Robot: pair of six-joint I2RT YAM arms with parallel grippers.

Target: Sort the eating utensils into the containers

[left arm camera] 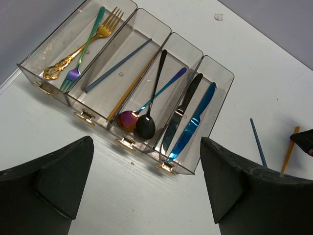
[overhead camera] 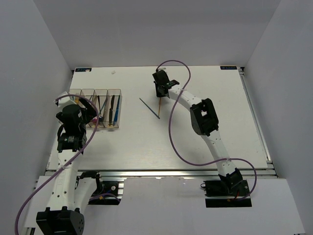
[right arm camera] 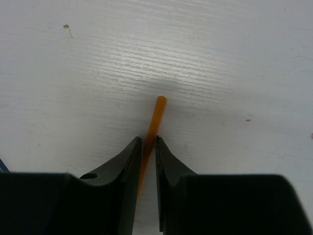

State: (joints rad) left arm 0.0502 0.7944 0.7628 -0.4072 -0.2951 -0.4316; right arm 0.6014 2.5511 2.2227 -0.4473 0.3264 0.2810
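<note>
The containers [left arm camera: 219, 65], a row of clear bins, hold several utensils: a gold fork [left arm camera: 80, 49], a blue stick [left arm camera: 120, 63], a black spoon [left arm camera: 145, 126] and a blue knife [left arm camera: 194, 123]. My left gripper [left arm camera: 146, 142] hovers open just in front of the bins, empty. On the bare table lie a blue stick [overhead camera: 149, 107] and an orange stick [right arm camera: 155, 117]. My right gripper [right arm camera: 148, 142] reaches down at the far end of the orange stick. Its jaws are closed in on either side of that stick, which still lies flat on the table.
The containers [overhead camera: 96, 108] stand at the table's left side, beside the left arm. The two loose sticks meet at one end near the table's middle, by the right gripper [overhead camera: 160, 94]. A small white scrap [left arm camera: 218, 16] lies beyond the bins.
</note>
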